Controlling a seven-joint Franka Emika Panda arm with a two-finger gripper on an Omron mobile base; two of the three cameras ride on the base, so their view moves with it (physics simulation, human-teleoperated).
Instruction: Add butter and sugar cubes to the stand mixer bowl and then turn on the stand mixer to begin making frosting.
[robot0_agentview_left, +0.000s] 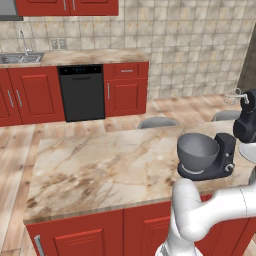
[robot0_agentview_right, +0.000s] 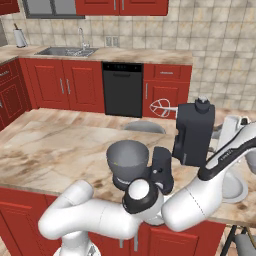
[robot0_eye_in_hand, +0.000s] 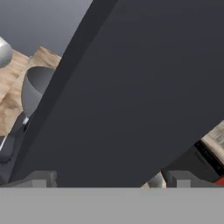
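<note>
The marble-topped island counter (robot0_agentview_left: 100, 165) with red cabinet fronts carried everything of interest, and the stand mixer (robot0_agentview_right: 192, 135) stood on it toward the arm's side. The mixer's head was tilted up and back, its wire whisk (robot0_agentview_right: 161, 107) pointing out over the floor toward the far cabinets, away from the counter. The stand mixer bowl (robot0_agentview_left: 197, 149) sat on the mixer's round base, to the left of the raised head, deep, grey and upright. A small silver knob (robot0_agentview_left: 230, 167) showed on the mixer's column, just beside the bowl. A white plate (robot0_agentview_right: 232, 187) lay on the counter on the far side of the mixer from the bowl, partly hidden by the arm. Two grey stool seats showed past the counter edge behind the mixer.

The gripper (robot0_eye_in_hand: 109, 178) hung right up against the mixer's dark head, which spread across most of the hand view; the two fingertips (robot0_eye_in_hand: 41, 178) stood wide apart with nothing between them. The bowl (robot0_eye_in_hand: 37, 87) appeared off to one side of the head in that view
</note>
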